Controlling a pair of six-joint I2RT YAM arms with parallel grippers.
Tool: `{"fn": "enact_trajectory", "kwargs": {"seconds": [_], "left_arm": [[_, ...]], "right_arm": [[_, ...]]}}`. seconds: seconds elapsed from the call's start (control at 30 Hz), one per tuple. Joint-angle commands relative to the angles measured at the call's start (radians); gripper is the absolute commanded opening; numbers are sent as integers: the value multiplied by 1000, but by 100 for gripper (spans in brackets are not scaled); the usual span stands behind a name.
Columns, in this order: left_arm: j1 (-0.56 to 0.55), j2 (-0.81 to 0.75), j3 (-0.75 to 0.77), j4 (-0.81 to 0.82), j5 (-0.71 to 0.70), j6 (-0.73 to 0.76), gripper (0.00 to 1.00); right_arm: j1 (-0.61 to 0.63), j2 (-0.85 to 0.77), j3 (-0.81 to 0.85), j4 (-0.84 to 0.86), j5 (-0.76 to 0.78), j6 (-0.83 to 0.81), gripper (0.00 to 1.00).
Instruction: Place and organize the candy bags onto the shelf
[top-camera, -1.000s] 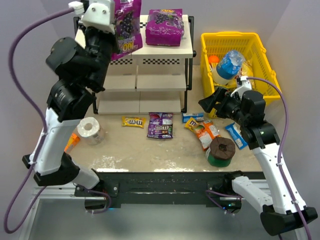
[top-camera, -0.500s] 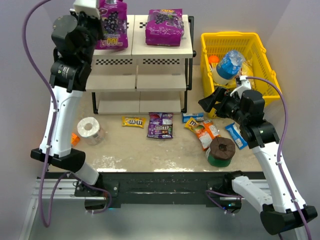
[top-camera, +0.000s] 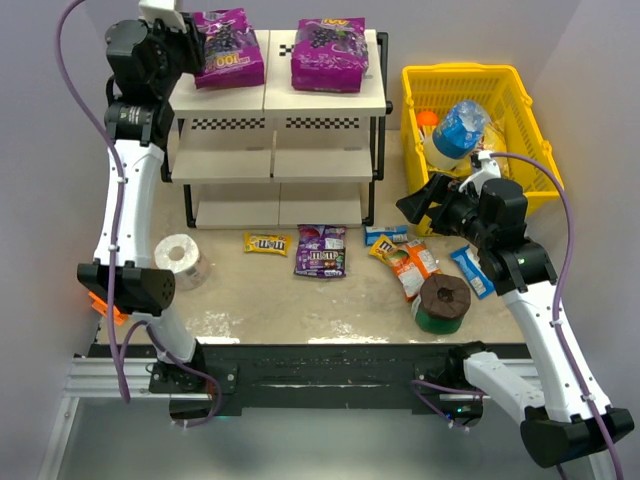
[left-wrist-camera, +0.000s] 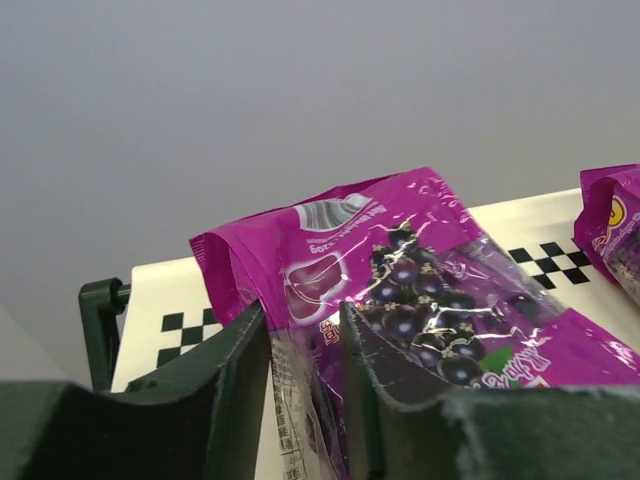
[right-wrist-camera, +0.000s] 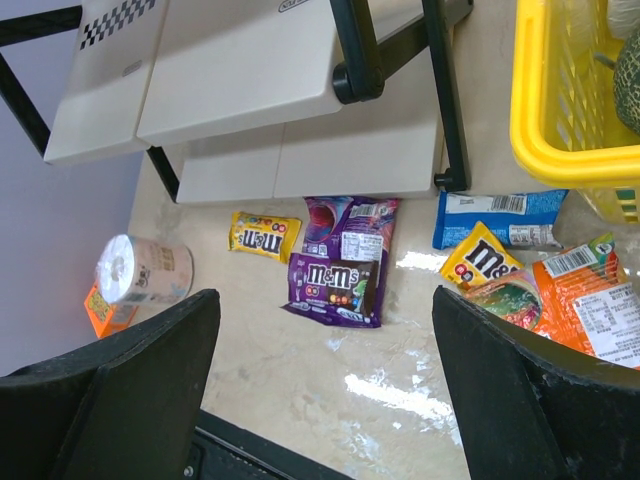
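Both big bags (top-camera: 328, 52) up on the shelf (top-camera: 275, 125) at 12 o'clock, left pincer (left-wrist-camera: 303, 335) letting go of one, right pincer (right-wrist-camera: 322, 310) spread, small packs (top-camera: 320, 252) left on the bench (top-camera: 260, 295).

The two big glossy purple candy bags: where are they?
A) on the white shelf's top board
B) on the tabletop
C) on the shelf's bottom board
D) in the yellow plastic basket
A: the left glossy purple candy bag, being released by the left gripper, and the right purple candy bag both lie on the top board of the white checkered-edge shelf.
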Motion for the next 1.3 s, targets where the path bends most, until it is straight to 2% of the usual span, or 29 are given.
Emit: {"fn": "enact_trajectory", "kwargs": {"seconds": [0.0,0.07,0.13,0.23,0.3,0.37,0.5,0.63,0.73,1.0,1.27], "left_arm": [[-1,23,40,126,55,-27,43],[-1,31,46,137,4,-40,53],[-1,26,44,151,-59,-53,60],[-1,-15,-8,204,-138,-71,74],[-1,-48,-44,226,-151,-77,83],[-1,-69,-60,229,-122,-85,86],[-3,-127,-127,273,5,-143,88],[-11,-195,-247,391,218,-250,88],[-44,-203,-279,441,264,-295,88],[-130,-151,-278,405,237,-258,88],[-196,-132,-299,277,-22,-85,88]], "right_arm": [[0,-5,-2,32,5,6,90],[0,-6,-4,30,6,6,90],[-1,-6,-4,30,8,6,90],[-1,-8,-4,32,10,4,90],[-1,-8,-5,33,10,4,90],[-1,-8,-7,35,8,4,90],[-1,-8,-13,41,3,6,90],[0,-11,-21,46,-1,7,90],[-1,-14,-27,46,-1,7,90],[-1,-32,-30,27,2,-2,90],[-1,-40,-29,20,8,-7,90]]}}
